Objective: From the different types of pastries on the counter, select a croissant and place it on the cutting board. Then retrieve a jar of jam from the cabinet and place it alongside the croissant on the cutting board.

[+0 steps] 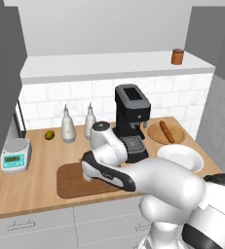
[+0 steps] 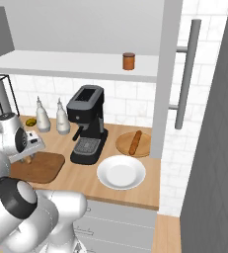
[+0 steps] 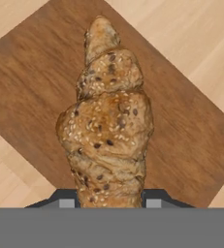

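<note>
Cutting board (image 1: 72, 187), the dark brown wooden rectangle with rounded corners, lies on the long light tan wooden desk (image 1: 36, 187), and the end effector (image 3: 110, 203) hangs over it, its tips clamped on the small golden-brown knobbly croissant (image 3: 106, 126). The placing step appears to be in hand: next comes lowering and letting go. The small squat orange-red jar of jam (image 1: 177, 56) waits on the white shelf (image 1: 109, 63) above.

Golden-brown, seed-speckled croissant (image 3: 106, 121) over dark brown wood-grained cutting board (image 3: 31, 82)
</note>
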Available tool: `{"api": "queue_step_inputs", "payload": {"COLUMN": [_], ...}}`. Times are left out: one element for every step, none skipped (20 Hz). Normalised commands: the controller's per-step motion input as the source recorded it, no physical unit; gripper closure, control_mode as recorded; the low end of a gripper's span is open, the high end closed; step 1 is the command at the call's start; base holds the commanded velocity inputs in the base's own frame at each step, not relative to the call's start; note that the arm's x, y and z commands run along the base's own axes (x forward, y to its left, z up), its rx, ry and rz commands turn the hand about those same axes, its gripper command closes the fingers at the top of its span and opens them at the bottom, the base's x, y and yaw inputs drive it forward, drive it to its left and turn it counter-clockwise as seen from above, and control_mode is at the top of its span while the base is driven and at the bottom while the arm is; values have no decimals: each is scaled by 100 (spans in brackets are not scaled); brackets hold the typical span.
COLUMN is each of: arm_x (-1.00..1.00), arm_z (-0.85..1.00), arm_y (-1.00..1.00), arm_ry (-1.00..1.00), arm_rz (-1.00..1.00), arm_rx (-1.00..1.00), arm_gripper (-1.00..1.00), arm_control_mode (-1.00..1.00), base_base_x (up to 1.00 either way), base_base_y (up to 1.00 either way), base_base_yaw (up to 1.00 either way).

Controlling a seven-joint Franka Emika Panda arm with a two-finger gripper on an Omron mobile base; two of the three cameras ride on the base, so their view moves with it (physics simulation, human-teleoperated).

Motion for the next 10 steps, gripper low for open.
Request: {"api": "queue_step_inputs", "payload": {"arm_x": [0, 0, 0, 0, 0, 0, 0, 0, 0, 0], "arm_z": [-8, -12, -16, -20, -19, -19, -21, -22, -26, -27], "arm_y": [25, 24, 20, 18, 14, 11, 10, 8, 7, 4], "arm_ry": [0, 0, 0, 0, 0, 0, 0, 0, 0, 0], "arm_rz": [0, 0, 0, 0, 0, 0, 0, 0, 0, 0], "arm_rx": [-1, -1, -2, -3, -2, -1, 0, 0, 0, 0], "arm_gripper": [100, 100, 100, 100, 100, 100, 100, 100, 100, 100], "arm_control_mode": [-100, -100, -100, -100, -100, -100, -100, -100, -100, -100], "base_base_x": [0, 0, 0, 0, 0, 0, 0, 0, 0, 0], "base_base_y": [0, 0, 0, 0, 0, 0, 0, 0, 0, 0], "base_base_yaw": [0, 0, 0, 0, 0, 0, 0, 0, 0, 0]}}
